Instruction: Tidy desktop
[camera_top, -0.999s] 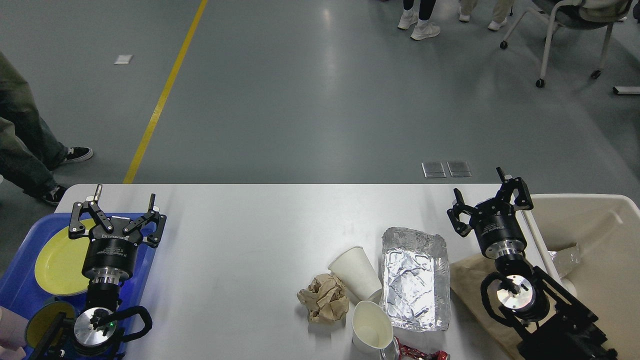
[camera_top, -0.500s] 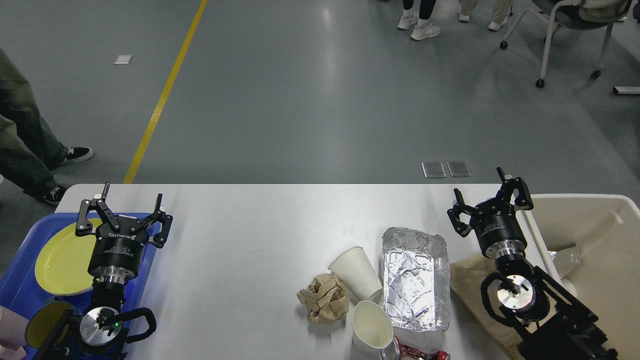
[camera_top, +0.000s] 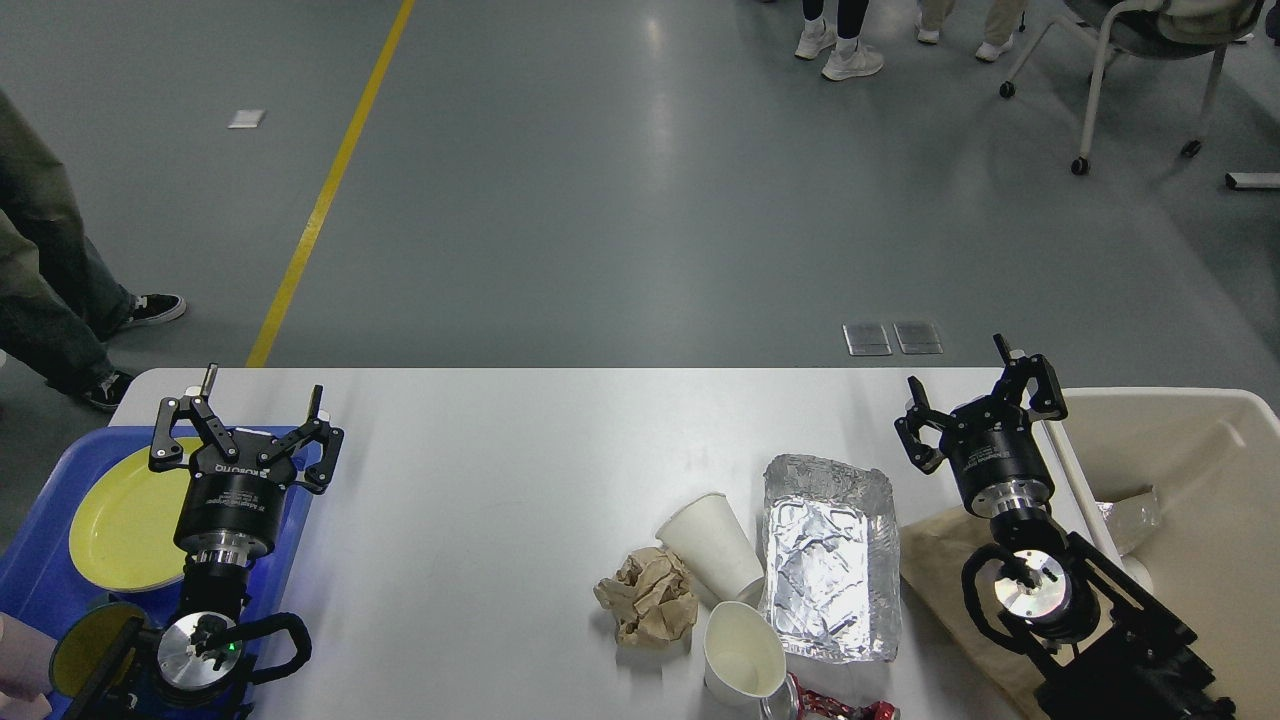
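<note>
- A yellow plate (camera_top: 120, 520) is being held in the blue tray (camera_top: 40, 580), left of the desktop (camera_top: 500, 480).
- Two cups (camera_top: 712, 545) are being kept beside the foil pan (camera_top: 828, 560), itself empty.
- Both grippers, left (camera_top: 262, 402) and right (camera_top: 955, 372), are being held spread, empty.

- A smooth grey floor (camera_top: 620, 200) filled the upper part of the view, glossy enough to carry a pale streak of overhead light down its middle.
- A yellow line (camera_top: 325, 195) was painted across it, slanting from the top edge down towards the left.
- A small pale rectangular patch (camera_top: 246, 118) lay on the floor left of that line.
- Two square metal floor plates (camera_top: 892, 338) sat side by side.
- At the top right stood a chair on castors (camera_top: 1110, 90) with a pale metal frame.
- Beside it, pairs of feet in light trainers (camera_top: 845, 50) showed at the top edge.
- At the left edge stood a person's legs in dark trousers and black shoes (camera_top: 60, 300).
</note>
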